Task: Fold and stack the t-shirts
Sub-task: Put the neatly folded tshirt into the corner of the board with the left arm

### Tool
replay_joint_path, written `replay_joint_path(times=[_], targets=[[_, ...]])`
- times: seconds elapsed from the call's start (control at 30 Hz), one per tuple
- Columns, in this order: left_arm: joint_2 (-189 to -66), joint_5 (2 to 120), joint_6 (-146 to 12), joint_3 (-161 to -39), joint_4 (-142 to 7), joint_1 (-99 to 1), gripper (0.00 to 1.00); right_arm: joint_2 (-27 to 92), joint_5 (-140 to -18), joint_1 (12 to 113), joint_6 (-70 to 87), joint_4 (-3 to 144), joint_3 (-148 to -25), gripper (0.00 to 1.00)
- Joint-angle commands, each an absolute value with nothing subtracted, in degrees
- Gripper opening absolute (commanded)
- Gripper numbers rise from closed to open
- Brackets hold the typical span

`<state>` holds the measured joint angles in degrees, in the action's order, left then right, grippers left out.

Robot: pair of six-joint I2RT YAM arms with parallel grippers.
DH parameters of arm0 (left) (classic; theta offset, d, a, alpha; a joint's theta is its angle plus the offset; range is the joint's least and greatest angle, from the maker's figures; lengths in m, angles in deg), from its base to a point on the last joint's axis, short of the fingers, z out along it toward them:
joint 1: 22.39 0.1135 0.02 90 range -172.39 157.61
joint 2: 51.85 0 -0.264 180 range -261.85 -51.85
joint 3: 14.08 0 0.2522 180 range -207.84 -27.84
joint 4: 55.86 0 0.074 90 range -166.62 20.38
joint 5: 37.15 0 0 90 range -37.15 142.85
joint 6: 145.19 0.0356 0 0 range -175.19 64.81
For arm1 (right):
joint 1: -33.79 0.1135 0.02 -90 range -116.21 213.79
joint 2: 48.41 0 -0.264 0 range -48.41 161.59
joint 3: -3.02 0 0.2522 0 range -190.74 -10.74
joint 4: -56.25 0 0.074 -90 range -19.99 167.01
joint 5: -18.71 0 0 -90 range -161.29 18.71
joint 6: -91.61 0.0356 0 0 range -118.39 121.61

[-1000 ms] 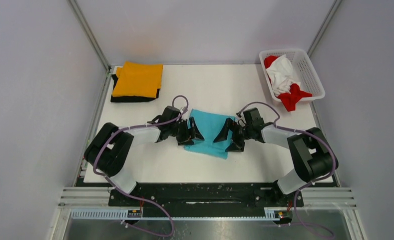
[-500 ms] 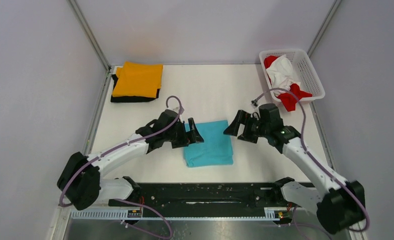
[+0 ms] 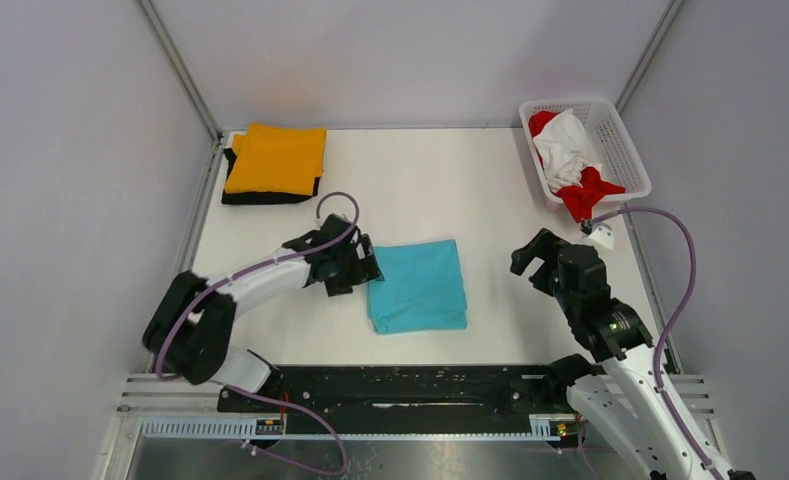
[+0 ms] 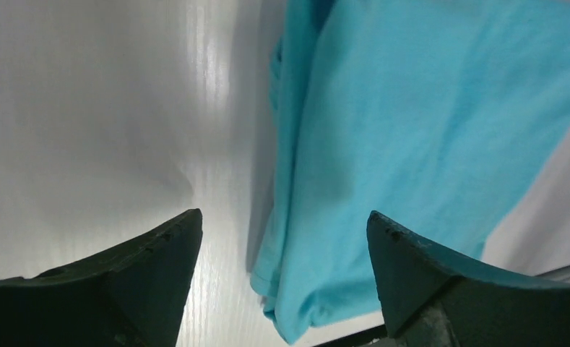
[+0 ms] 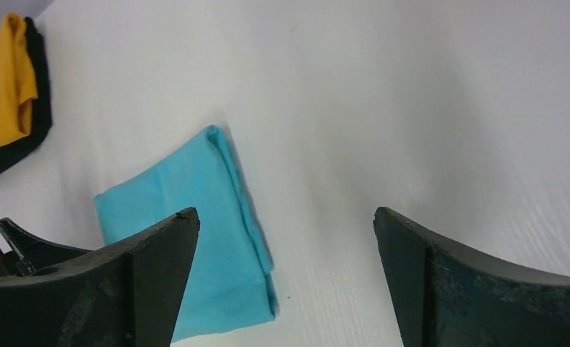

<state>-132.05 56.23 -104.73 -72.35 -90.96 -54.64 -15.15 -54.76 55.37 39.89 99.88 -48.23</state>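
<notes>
– Turquoise t-shirt (image 3: 418, 285) lies folded in the middle of the worktop (image 3: 420, 180). The left gripper (image 3: 368, 268) is at its left edge, spread wide and holding nothing.
– And the right gripper (image 3: 533, 265)?
– Also spread wide and empty, well off to the right.
– Then I'd pinch every layer at that edge, lift it level, and lay it squarely on the orange t-shirt (image 3: 275, 158) in the far left corner, so no fold slips.
</notes>
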Motion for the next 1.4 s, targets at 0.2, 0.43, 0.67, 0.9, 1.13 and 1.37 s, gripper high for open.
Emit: replay_joint_path(times=[0.2, 0.43, 0.67, 0.9, 1.13, 1.37], targets=[[-146.3, 58.1, -106.4, -78.7, -90.6, -59.3, 0.67, -8.4, -45.2, 55.2, 36.6, 103.0, -50.1, 1.00], [-155.5, 55.6, -108.3, -86.5, -96.0, -64.9, 0.32, -3.6, -43.4, 55.1, 34.7, 102.9, -50.9, 1.00], [-164.3, 34.3, -102.9, -102.1, -112.7, -65.2, 0.00, -1.3, -42.2, 54.6, 33.4, 101.8, -50.9, 0.99], [-167.8, 17.3, -89.7, -115.7, -117.4, -62.3, 0.00, 0.5, -43.0, 53.2, 32.8, 99.5, -50.3, 0.99], [-172.5, 5.4, -73.1, -126.7, -112.4, -55.9, 0.00, 3.0, -43.1, 51.5, 32.2, 97.1, -49.0, 0.99], [-173.2, 6.4, -50.2, -129.4, -94.8, -50.0, 0.00, 5.3, -44.5, 50.2, 31.5, 96.1, -49.4, 1.00]])
